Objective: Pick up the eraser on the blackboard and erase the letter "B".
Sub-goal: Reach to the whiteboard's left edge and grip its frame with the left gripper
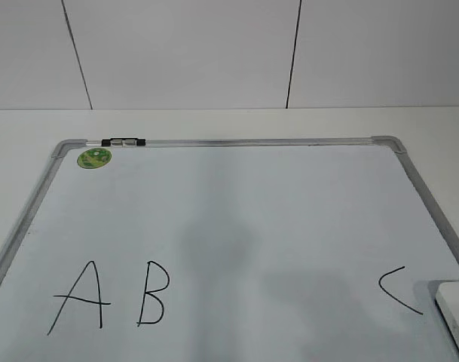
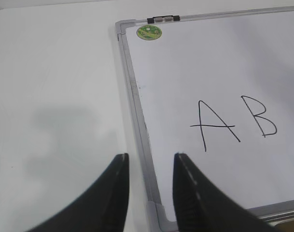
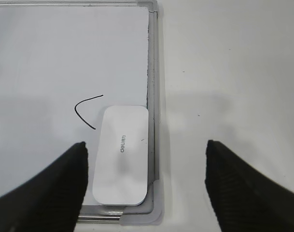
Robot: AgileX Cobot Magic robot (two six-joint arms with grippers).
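The right gripper [image 3: 144,159], jaws spread wide, has the eraser [image 3: 121,154] between them; left gripper [image 2: 150,166] jaws slightly parted astride the blackboard [image 2: 137,104] frame.

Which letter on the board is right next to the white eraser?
The "C". It sits just left of the eraser by the board's right edge, while the "A" and "B" are far over on the left.
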